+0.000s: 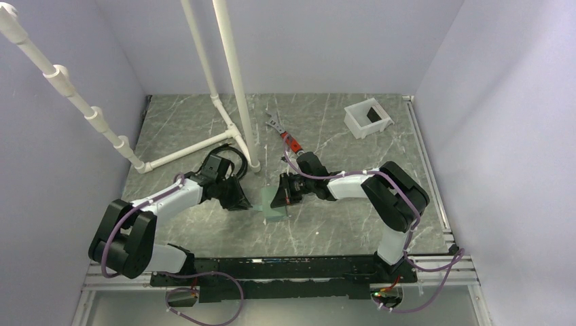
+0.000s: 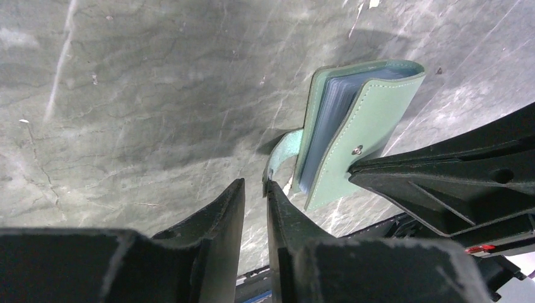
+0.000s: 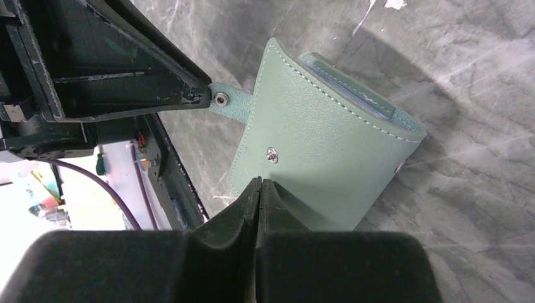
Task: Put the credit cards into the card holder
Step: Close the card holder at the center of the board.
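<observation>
The grey-green card holder (image 1: 274, 202) stands tilted on the table between both grippers, folded almost closed. Its snap strap (image 2: 285, 148) sticks out toward my left gripper (image 2: 255, 184). That gripper's jaws are a narrow gap apart, and the strap's end rests against the right fingertip (image 2: 272, 189). My right gripper (image 3: 260, 182) is shut, with its tips against the holder's outer cover (image 3: 328, 158) just below the snap stud. Bluish-grey leaves (image 2: 333, 104) show inside the holder. I cannot tell whether they are cards. No loose credit card is in view.
A white square-walled tub (image 1: 367, 118) stands at the back right. A red-handled tool (image 1: 283, 134) lies behind the holder. A white pipe frame (image 1: 234, 125) rises at the back left. The black base rail (image 1: 285, 268) runs along the near edge.
</observation>
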You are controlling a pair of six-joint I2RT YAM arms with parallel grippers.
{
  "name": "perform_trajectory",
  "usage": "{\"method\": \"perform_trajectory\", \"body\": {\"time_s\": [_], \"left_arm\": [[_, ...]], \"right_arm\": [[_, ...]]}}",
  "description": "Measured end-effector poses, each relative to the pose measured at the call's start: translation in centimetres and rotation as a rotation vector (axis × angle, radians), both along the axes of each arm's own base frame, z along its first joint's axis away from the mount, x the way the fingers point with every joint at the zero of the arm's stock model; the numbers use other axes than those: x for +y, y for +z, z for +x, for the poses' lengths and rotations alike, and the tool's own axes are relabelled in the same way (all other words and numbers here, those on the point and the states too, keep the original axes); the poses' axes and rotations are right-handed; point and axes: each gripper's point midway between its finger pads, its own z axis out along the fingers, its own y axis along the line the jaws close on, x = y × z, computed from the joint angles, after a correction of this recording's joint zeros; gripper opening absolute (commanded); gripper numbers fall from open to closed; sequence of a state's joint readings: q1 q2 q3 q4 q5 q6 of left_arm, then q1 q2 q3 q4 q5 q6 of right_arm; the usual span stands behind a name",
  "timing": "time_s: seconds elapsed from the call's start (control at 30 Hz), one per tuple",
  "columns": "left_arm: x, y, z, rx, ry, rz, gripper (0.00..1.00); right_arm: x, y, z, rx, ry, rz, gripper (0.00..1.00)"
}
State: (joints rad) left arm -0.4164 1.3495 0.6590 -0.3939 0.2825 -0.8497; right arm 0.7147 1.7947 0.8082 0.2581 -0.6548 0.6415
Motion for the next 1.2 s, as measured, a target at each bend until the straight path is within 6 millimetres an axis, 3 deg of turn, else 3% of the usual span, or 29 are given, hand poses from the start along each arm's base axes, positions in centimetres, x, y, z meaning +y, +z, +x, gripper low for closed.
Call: {"method": "perform_trajectory", "body": {"time_s": [0.23,0.37,0.53,0.87,1.2], "left_arm": [[-0.4,0.0,0.2,-0.007,-0.008,-0.012,0.19],[-0.6,0.0,0.4,-0.010,-0.013,-0.024,0.00],[-1.3,0.2,0.6,-0.017,-0.031,-0.060,0.00],[-3.9,2.5,1.6,-0.120,-0.121,-0.187,0.00],[-5.5,2.4,1.6,-0.136,-0.217,-0.182,0.00]], "right_arm": [[0.0,0.0,0.0,-0.004,0.003,-0.001,0.00],[0.0,-0.1,0.0,-0.004,0.003,-0.001,0.00],[0.0,-0.1,0.0,-0.007,0.006,-0.002,0.00],[0.1,-0.2,0.1,-0.022,0.027,0.001,0.00],[0.2,-0.1,0.1,-0.019,0.040,0.001,0.00]]}}
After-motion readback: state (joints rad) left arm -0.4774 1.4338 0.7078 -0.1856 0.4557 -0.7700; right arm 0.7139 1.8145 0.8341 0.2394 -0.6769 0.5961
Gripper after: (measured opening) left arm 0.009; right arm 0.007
